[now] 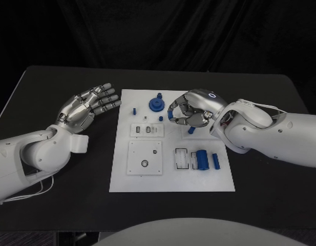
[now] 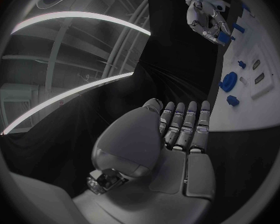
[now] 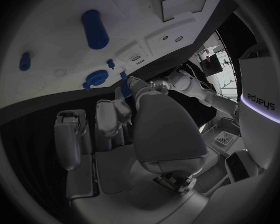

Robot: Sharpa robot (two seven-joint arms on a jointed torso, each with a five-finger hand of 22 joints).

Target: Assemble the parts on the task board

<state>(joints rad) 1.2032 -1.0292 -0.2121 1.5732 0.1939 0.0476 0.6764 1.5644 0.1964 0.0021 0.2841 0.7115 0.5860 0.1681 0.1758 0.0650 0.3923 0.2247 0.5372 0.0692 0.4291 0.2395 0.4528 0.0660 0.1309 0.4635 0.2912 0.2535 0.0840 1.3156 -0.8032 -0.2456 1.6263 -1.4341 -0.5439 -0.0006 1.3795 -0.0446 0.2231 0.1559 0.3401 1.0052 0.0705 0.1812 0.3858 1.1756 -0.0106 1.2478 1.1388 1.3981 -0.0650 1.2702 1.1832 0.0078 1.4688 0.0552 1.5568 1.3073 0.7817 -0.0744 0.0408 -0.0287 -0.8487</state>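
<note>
Right hand (image 1: 191, 111) over task board (image 1: 172, 174) centre; board's near half unobstructed.

Both arms wear smooth, rounded white shells with small dark screw holes. The left white arm (image 1: 25, 154) trails thin white cables at its seven o'clock side. The silver metallic left hand (image 1: 87, 105) and silver right hand (image 1: 191, 108) have segmented fingers (image 2: 189, 124) with dark seams.

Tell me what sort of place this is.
Probably a robotics lab or test bench: a black table against dark drapes, a white task board with small blue parts, and two robot arms working over it.
</note>
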